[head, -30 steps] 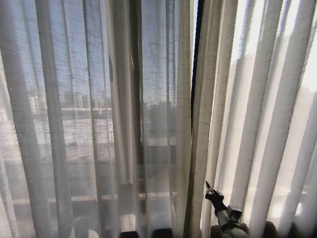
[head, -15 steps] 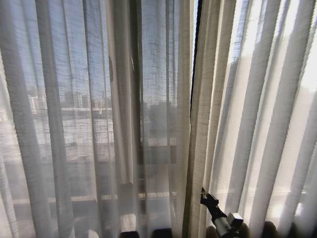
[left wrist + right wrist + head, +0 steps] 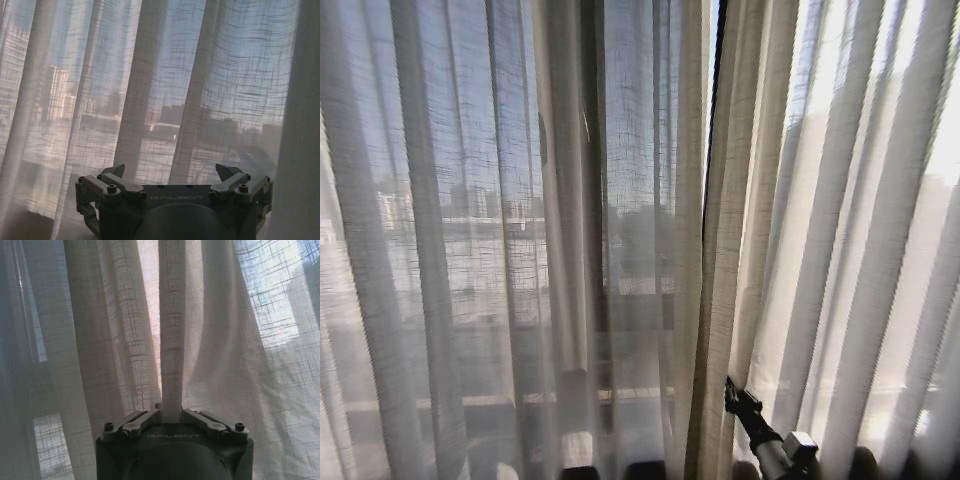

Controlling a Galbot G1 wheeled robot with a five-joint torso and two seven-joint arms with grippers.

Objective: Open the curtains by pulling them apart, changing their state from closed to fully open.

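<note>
Pinching curtains (image 3: 171, 340), right pincer (image 3: 171, 415)

Sunlit window (image 3: 640, 240), dark frame bar (image 3: 716, 110)

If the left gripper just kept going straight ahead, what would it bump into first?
Most likely the curtains: the open left gripper points straight at their sheer pleats, though the gap between them is hard to judge.
</note>
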